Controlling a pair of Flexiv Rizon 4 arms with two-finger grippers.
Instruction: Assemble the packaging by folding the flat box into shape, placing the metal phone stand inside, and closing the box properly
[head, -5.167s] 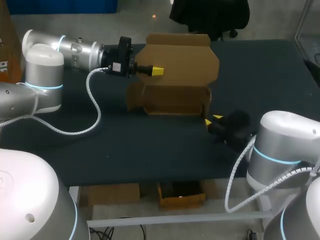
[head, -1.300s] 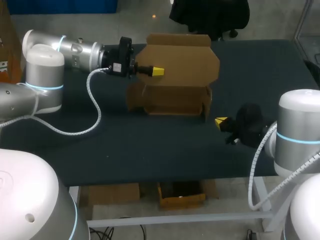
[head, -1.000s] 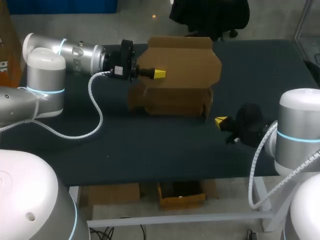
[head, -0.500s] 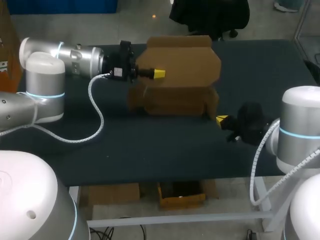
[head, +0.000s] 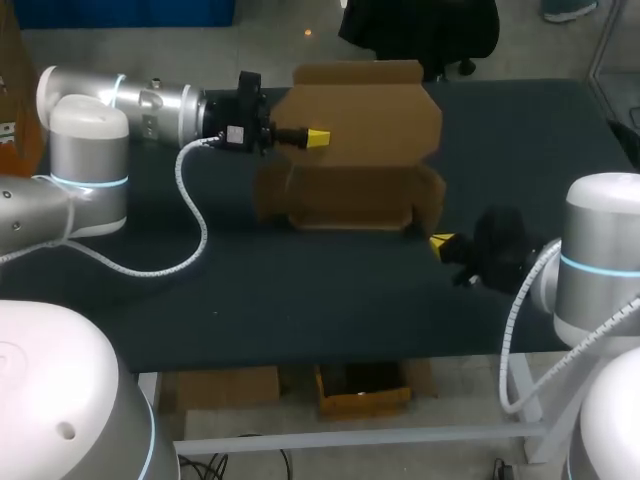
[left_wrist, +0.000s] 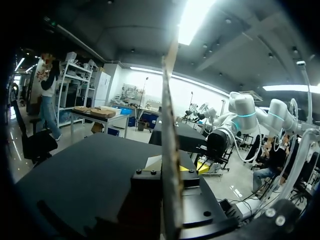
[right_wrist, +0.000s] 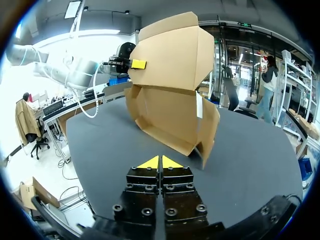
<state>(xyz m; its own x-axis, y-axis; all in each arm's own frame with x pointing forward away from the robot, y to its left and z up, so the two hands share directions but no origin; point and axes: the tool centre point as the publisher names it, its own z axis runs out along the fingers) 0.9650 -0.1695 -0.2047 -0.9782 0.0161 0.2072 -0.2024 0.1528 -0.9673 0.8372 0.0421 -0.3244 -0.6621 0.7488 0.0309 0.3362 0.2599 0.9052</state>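
- The left gripper (head: 316, 137) is clamped on the box's lid (head: 372, 105). Its wrist view shows the cardboard edge-on, with a black finger pressed against each face.
- It grips the lid near its left edge. One yellow tip lies against the face of the panel that looks toward the robot.
- The lid stands upright above the tray, with its narrow top flap at the upper edge.
- The left arm (head: 150, 100) comes in from the left. Its forearm runs roughly level over the far left part of the table (head: 300, 290), and the wrist points straight at the lid. A white cable (head: 190, 215) loops down from the wrist and back to the arm.
- The box (head: 350, 192) sits open in the far middle of the table, side flaps up and the tray facing the robot.
- The right gripper (right_wrist: 160, 162) is closed on nothing, its two yellow tips pressed together.
- It hangs low over the table and points at the near right corner of the box. That corner is close ahead of it, but they are not touching.
- The right arm (head: 600, 240) rises from the near right edge of the table, its wrist bent inward toward the box.
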